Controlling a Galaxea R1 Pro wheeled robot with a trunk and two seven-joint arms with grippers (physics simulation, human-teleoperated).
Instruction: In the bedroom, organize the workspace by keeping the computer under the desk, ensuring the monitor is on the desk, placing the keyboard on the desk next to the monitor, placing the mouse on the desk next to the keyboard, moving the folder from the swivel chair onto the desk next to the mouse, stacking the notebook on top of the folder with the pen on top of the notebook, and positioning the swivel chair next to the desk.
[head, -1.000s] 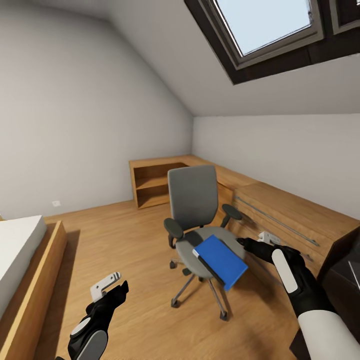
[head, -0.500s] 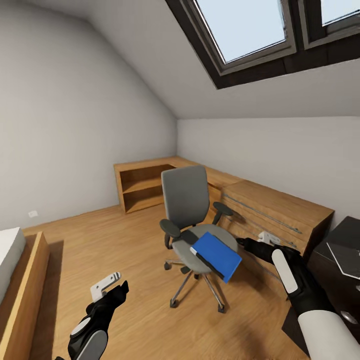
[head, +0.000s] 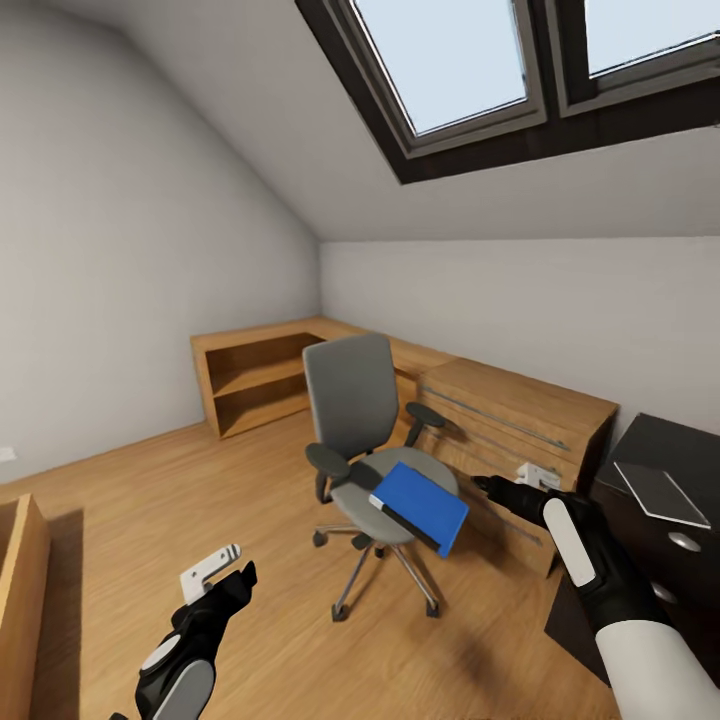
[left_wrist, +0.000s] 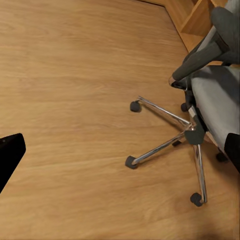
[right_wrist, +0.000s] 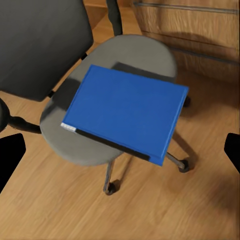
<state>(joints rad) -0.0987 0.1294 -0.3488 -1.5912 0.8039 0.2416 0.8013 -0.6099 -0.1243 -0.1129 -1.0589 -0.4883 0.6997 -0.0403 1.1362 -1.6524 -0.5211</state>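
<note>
Blk end effectors w/ white brackets, white forearm shell, oval panels

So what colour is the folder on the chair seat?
Blue folder, clearest in the right wrist view.

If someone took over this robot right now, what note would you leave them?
Left hand: open, empty, low over the floor.
Right hand: open, empty, reaching toward the swivel chair.
Blue folder lies flat on the chair's seat, untouched, overhanging its front edge.
A corner of the black desk shows at right, a flat grey item on it.
Done: nothing visible.
Left: grasp the folder, carry it to the desk, then everything else.
</note>
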